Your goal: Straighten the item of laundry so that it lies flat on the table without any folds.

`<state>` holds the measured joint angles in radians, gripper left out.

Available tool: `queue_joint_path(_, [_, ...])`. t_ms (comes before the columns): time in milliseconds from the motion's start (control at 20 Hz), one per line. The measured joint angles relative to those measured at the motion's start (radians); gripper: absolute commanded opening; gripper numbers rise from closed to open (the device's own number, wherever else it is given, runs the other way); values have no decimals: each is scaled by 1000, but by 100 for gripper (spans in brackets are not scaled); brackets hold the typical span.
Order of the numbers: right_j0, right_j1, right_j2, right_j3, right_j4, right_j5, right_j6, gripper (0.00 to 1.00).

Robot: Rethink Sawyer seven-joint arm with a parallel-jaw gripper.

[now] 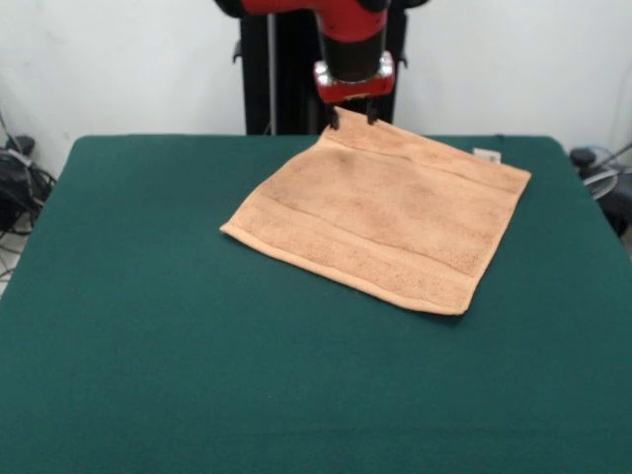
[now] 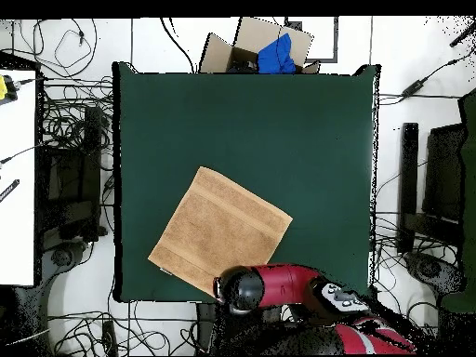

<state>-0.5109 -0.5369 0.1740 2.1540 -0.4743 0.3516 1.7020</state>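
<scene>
The tan, roughly square terry-cloth towel [image 1: 380,212] lies spread on the dark green cloth-covered surface [image 1: 148,346], reaching away from the pincer [image 1: 352,120], which hangs at its pedestal-side corner. I cannot tell whether the pincer grips that corner.

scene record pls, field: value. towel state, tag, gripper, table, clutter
towel: tan towel spread out, set diagonally on the table, no folds visible; the corner under the gripper is hidden overhead
tag: small white tag at a far corner in the front view
gripper: gripper at the towel's far corner, next to the pedestal; contact unclear
table: green table, towel on the half nearer the robot
clutter: cardboard box with something blue inside, off the table, opposite the robot; cables on the floor
</scene>
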Motion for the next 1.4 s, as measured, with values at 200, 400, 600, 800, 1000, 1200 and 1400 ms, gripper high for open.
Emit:
queue_joint_path(200, [-16,-7,0,0,0,16,0,100])
queue_joint_path(400, [-40,13,0,-1,-6,16,0,100])
queue_joint_path(600, [-48,42,0,-5,-8,16,0,100])
queue_joint_path(800, [-48,71,0,-11,-11,16,0,100])
queue_joint_path(1000, [-48,103,1,-14,-11,16,0,100])
queue_joint_path(1200, [-48,130,1,-14,-12,16,0,100])
queue_joint_path(1400, [-46,152,2,-16,-16,16,0,100])
